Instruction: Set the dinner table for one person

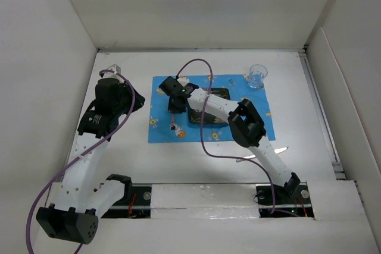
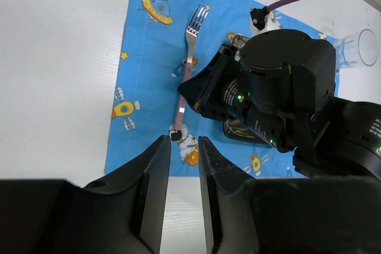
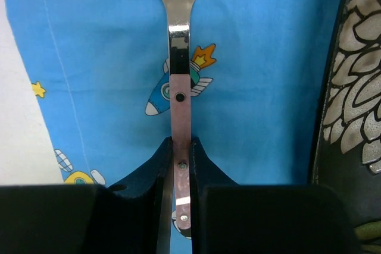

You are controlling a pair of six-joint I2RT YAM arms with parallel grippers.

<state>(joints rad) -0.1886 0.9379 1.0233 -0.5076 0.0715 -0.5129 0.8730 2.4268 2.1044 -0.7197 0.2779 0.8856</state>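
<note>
dinner table: big white table under everything; both arms reach out over it from the near edge.
right end effector: jaws pinched nearly together on the pink handle of the fork, gripping it near the tail end.
fork: lies lengthwise on the left part of the blue cartoon placemat, tines pointing away from the robot, just beside the plate's left edge.
plate: dark, with a leaf-scale pattern, sitting mid-mat.
glass: clear, at the mat's far right corner.
left end effector: fingers a small gap apart with nothing between them, hanging off the mat's left side and looking on.
step in hand: I'd say it's the fork placement, left of the plate. The spot already looks right.
next move: probably let the jaws go, then lift straight up so the handle doesn't get dragged or twisted out of line.
hard to tell: whether the fork is flat on the cloth or a hair above it.
hidden: the right arm covers most of the plate from above. A silvery bit near the mat's near right corner might be a knife, but the arm cuts it off.
</note>
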